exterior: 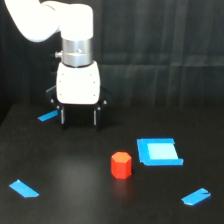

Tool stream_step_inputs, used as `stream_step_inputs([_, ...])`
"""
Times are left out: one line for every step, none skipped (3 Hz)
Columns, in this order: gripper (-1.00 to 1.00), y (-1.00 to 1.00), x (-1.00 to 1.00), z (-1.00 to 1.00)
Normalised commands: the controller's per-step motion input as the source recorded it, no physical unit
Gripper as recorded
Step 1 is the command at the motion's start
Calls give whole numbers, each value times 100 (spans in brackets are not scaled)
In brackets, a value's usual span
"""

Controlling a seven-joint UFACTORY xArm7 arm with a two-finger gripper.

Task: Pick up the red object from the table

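The red object (121,165) is a small red-orange hexagonal block standing upright on the black table (75,170), a little right of centre and near the front. My gripper (79,117) hangs from the white arm at the upper left, well behind and to the left of the block. Its two dark fingers (63,116) point down, spread apart, with nothing between them. The gripper is open and does not touch the block.
A blue square piece (159,151) lies just right of the block. Small blue strips lie at the left behind the gripper (48,116), at the front left (24,188) and at the front right (196,197). A dark curtain backs the scene.
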Motion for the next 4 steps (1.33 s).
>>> stream_step_inputs([98, -69, 94, -7])
stream_step_inputs([99, -73, 79, -7])
stream_step_inputs([100, -89, 62, -4])
stream_step_inputs([100, -83, 52, -5])
